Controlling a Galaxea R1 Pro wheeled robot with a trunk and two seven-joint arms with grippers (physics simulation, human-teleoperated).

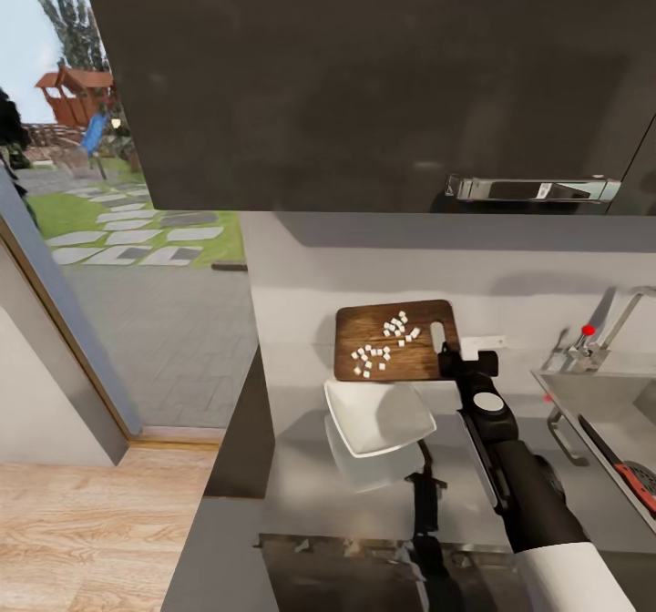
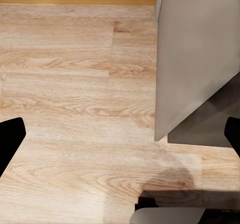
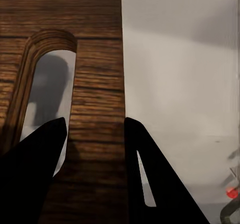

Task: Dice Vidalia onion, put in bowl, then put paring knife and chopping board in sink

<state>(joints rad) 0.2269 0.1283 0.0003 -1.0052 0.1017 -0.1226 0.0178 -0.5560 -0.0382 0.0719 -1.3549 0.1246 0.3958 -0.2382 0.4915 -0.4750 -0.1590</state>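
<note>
Head view: my right end effector grips the chopping board by the strip beside its handle slot, at the board's 3 o'clock edge. The board is lifted and tilted over the bowl, which sits just below it at 6 o'clock. I judge this hold lets me pour the diced onion, still scattered on the wood, down into the bowl. The bowl rests on the grey desk. The sink lies at 3 o'clock, with the paring knife already in it, red handle showing.

Left wrist view: my left end effector hangs open, its 2 fingertips wide apart over wooden floor, beside a grey cabinet panel. Only this camera tells that state.

Right wrist view: both fingers pinch the wood strip between slot and edge. That grip detail is too small in the head view, while this close view tells nothing about the cubes or bowl.
</note>
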